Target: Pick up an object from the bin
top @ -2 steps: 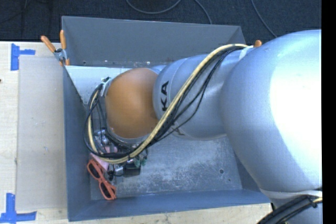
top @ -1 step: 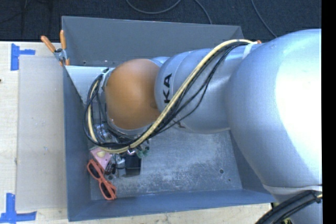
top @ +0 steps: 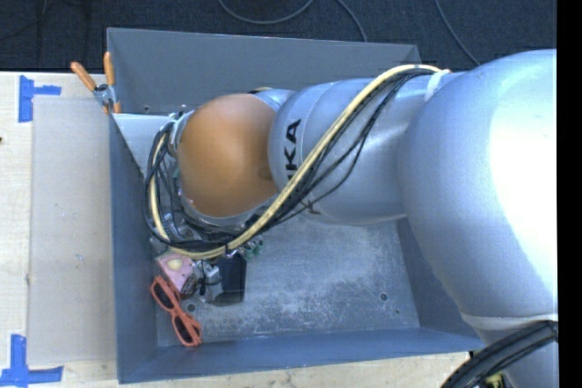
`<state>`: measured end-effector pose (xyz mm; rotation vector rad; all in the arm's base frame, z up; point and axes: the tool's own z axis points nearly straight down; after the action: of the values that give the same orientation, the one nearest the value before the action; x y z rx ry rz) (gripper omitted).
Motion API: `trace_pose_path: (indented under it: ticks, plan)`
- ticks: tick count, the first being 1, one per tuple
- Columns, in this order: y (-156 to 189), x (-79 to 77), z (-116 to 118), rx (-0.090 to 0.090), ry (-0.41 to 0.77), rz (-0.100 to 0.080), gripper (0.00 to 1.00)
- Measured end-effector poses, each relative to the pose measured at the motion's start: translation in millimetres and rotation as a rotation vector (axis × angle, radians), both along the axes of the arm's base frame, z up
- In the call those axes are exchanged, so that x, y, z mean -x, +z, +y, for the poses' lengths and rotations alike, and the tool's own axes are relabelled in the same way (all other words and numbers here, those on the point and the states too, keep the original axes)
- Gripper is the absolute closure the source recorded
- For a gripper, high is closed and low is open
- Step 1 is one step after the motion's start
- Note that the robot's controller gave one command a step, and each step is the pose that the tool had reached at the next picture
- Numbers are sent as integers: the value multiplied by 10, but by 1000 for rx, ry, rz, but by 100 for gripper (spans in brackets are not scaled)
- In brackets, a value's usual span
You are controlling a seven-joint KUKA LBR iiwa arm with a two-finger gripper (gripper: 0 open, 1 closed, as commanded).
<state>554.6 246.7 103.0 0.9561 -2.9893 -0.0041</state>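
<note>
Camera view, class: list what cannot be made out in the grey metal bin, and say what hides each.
- Floor of the grey metal bin, upper and right parts: hidden under the orange wrist cover and silver arm.
- Small pink thing, lower left: partly covered by the dark gripper; its kind is unclear.
- Tiny green bit beside the cables: too small to identify.

The grey metal bin (top: 273, 352) holds a small cluster in its near left corner. The orange plastic spectacles (top: 178, 313) lie closest to the left wall, and the pink soft lump (top: 172, 266) lies just behind them. The end effector (top: 218, 279) is just right of the lump, under the arm's wrist.
</note>
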Motion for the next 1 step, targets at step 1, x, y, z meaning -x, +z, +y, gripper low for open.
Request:
trace_pose_path:
  ticks: [1]
  plan:
    - [-333, -148, -31, -1, 102, 5, 0]
